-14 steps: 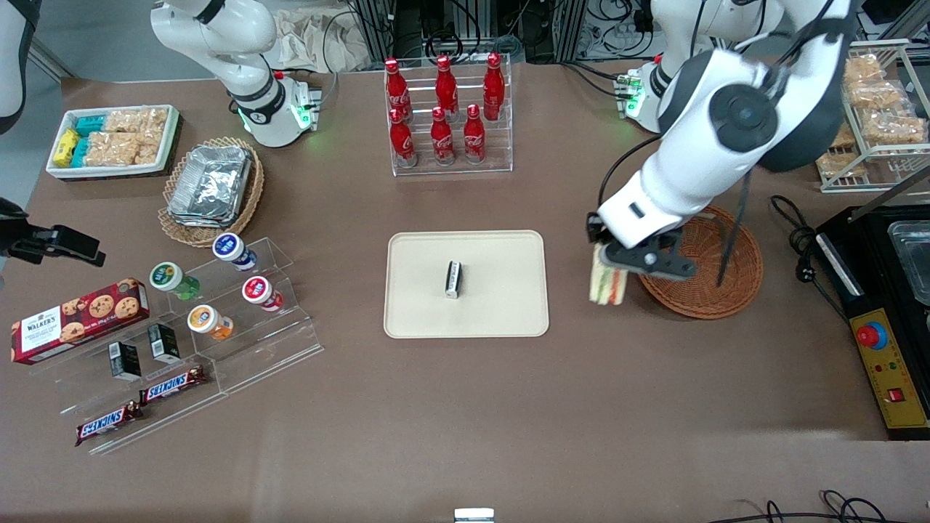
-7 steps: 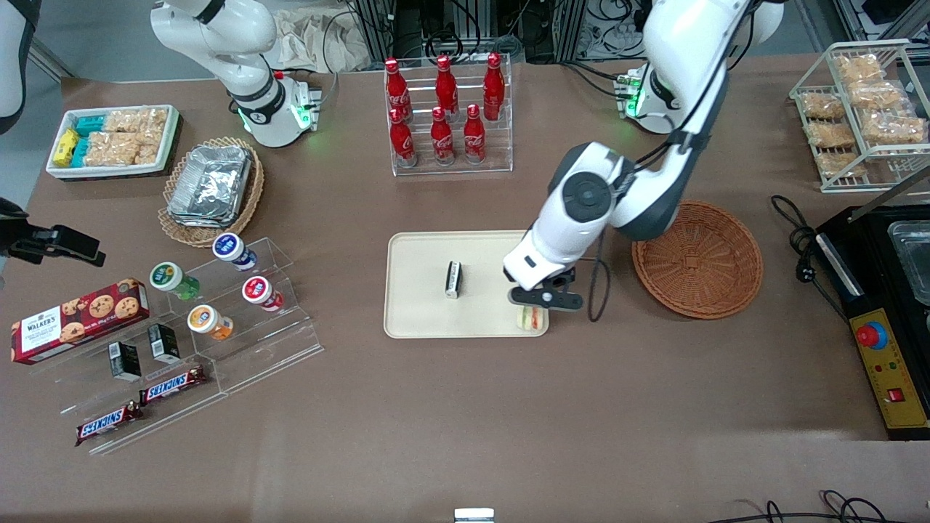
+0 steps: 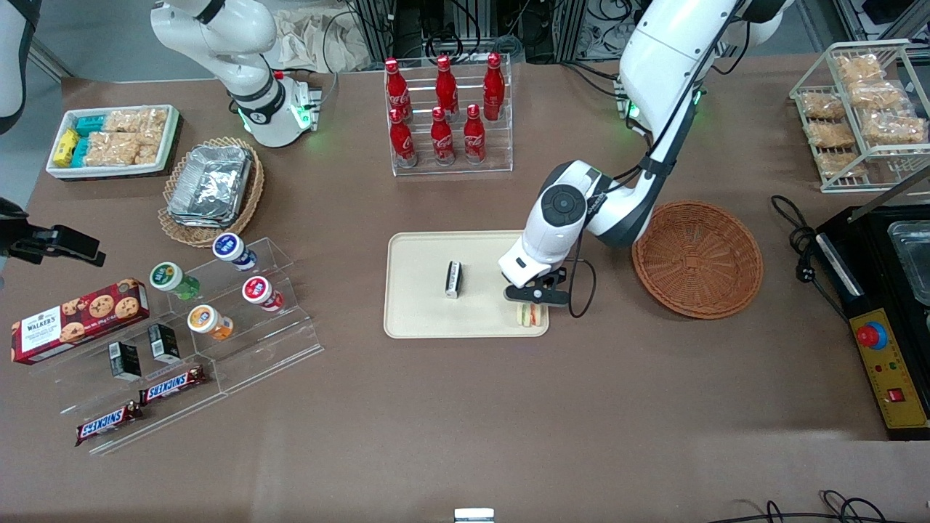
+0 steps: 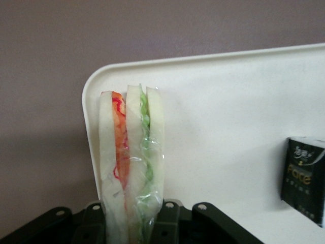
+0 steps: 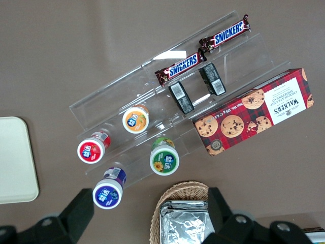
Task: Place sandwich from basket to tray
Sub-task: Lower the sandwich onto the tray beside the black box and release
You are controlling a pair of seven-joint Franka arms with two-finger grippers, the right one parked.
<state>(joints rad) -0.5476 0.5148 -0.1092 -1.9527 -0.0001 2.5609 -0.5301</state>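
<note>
The sandwich [image 3: 531, 314] is a pale wedge with red, orange and green layers along its edge. It sits upright between the fingers of my left gripper [image 3: 533, 303], which is shut on it. Gripper and sandwich are over the beige tray [image 3: 421, 298], at the tray corner nearest the front camera on the basket's side. The wrist view shows the sandwich [image 4: 132, 152] just inside the rounded corner of the tray [image 4: 228, 117], with the gripper [image 4: 131, 223] clamped on its lower part. I cannot tell whether it touches the tray. The reddish-brown basket [image 3: 697, 258] beside the tray holds nothing.
A small black pack [image 3: 453, 279] [image 4: 303, 179] lies mid-tray. A clear rack of red cola bottles [image 3: 445, 109] stands farther from the camera than the tray. Cups and snack bars on clear steps [image 3: 211, 305] lie toward the parked arm's end. A black appliance [image 3: 883, 290] is next to the basket.
My left gripper carried the sandwich from above the basket's rim across to the tray's near corner. In the last half second it only settled slightly there.
</note>
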